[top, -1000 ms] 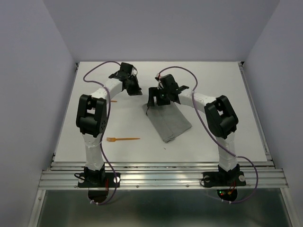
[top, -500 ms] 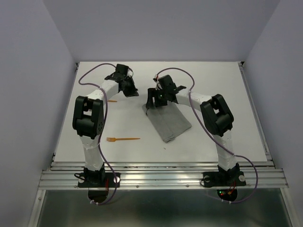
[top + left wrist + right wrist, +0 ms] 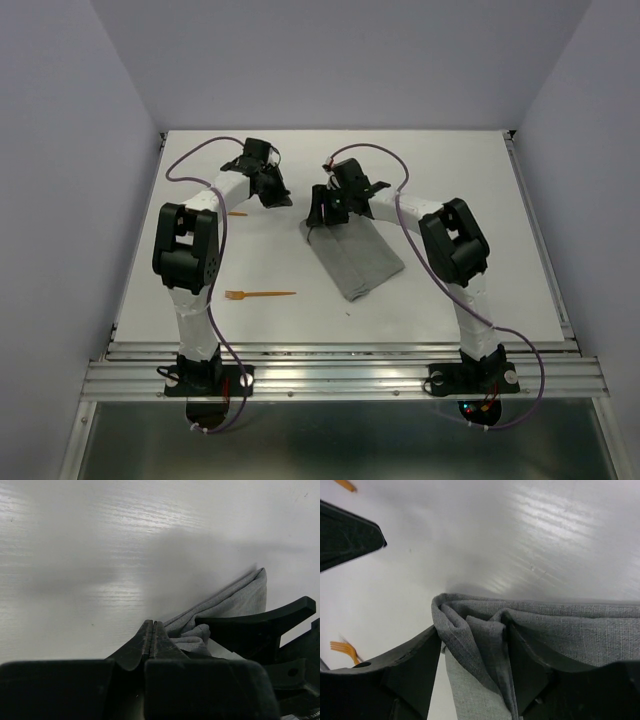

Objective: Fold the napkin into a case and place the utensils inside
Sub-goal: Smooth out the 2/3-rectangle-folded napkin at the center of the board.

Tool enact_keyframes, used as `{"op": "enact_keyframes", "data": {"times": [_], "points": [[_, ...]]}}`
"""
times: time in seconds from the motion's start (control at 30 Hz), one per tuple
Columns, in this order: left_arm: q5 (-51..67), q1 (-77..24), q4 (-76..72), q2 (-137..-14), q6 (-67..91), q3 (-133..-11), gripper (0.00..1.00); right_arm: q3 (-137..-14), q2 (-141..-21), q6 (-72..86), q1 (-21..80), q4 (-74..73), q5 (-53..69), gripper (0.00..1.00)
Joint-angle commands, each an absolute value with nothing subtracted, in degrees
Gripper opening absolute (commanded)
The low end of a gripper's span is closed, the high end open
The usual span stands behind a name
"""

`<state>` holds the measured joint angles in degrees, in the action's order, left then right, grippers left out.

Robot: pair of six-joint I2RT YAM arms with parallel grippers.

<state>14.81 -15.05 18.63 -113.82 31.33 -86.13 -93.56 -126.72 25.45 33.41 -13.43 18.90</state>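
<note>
The grey napkin (image 3: 355,258) lies mid-table, folded into a narrow oblong case. My right gripper (image 3: 318,218) is at its far left corner. In the right wrist view the bunched folds of the napkin (image 3: 570,630) sit loosely between the jaws of my right gripper (image 3: 474,630), which stand apart. My left gripper (image 3: 282,196) hovers just left of that corner; in the left wrist view my left gripper (image 3: 152,626) is shut on nothing, beside the napkin (image 3: 235,602). An orange fork (image 3: 262,294) lies near the left arm. A second orange utensil (image 3: 237,213) peeks out beside that arm.
The white table's raised rail (image 3: 540,230) runs along the right side and a metal rail (image 3: 340,350) along the near edge. Purple cables (image 3: 205,155) loop over both arms. The fork (image 3: 342,649) shows at the lower left of the right wrist view.
The right gripper's jaws have narrowed around the napkin's corner. The left gripper has drawn slightly back to the left, still shut. Fork and napkin body stay put.
</note>
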Motion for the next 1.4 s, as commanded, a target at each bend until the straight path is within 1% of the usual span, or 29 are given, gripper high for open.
{"op": "enact_keyframes", "data": {"times": [0.0,0.07,0.1,0.17,0.2,0.27,0.3,0.33,0.4,0.73,1.13,1.37], "points": [[15.3,-15.2,17.8,-110.0,30.4,-84.8,0.0,-96.5,-127.4,26.6,33.6,-10.7,19.3,0.6],[15.3,-15.2,17.7,-110.0,30.3,-84.6,0.0,-96.5,-127.4,27.0,33.6,-10.6,18.9,0.52],[15.3,-15.2,17.6,-109.9,30.3,-84.5,0.0,-96.4,-127.4,27.4,33.6,-10.5,18.5,0.41],[15.3,-15.2,17.6,-109.8,30.2,-84.2,0.0,-95.9,-127.0,27.9,33.6,-10.3,17.5,0.3],[15.3,-15.2,17.5,-109.7,30.2,-83.9,0.0,-95.7,-126.6,28.2,33.6,-10.1,17.3,0.21],[15.3,-15.2,17.4,-109.5,30.2,-83.7,0.0,-95.4,-126.1,28.5,33.6,-9.8,16.8,0.13],[15.3,-15.2,17.2,-109.4,30.2,-83.4,0.0,-95.2,-125.9,28.6,33.6,-9.8,16.8,0.07],[15.3,-15.2,17.2,-109.3,30.2,-83.2,0.0,-95.1,-125.8,28.7,33.6,-9.7,16.6,0.05],[15.3,-15.2,17.1,-109.2,30.2,-82.9,0.0,-94.7,-125.3,28.6,33.6,-9.8,16.3,0.03],[16.2,-15.2,17.2,-107.4,30.0,-81.4,0.0,-94.9,-124.0,27.1,33.6,-9.9,15.6,0.02],[18.6,-17.0,16.9,-107.8,29.7,-80.6,0.0,-99.4,-124.8,21.3,33.6,-14.9,18.5,0.01],[19.0,-18.2,16.9,-108.5,29.6,-80.6,0.0,-100.7,-125.4,18.2,32.4,-16.4,23.0,0.01]]}}
